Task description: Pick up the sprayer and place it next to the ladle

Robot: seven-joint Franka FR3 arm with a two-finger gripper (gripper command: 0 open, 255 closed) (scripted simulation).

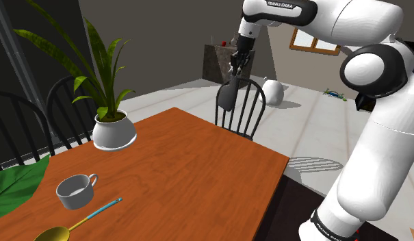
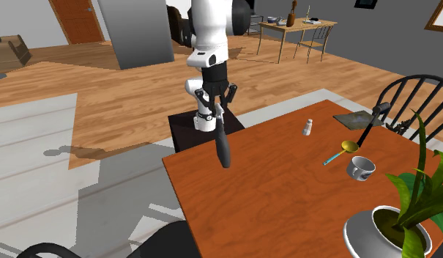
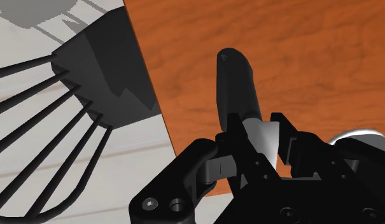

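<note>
Bright, even light fills all three views, without glare or blur. The counter (image 1: 198,157) reads a uniform orange-brown, shaded faintly under the plant pot (image 1: 115,130). Soft grey shadows lie on the pale floor (image 2: 36,117): a loose patch in the second exterior view, perhaps cast by the arm (image 2: 210,44), and a striped one off the counter's corner nearest the stand in the shoulder view. In the wrist view the dark grey sprayer (image 3: 238,83) stands out against the orange-brown top, its pale grey part clear between the black fingers.
</note>
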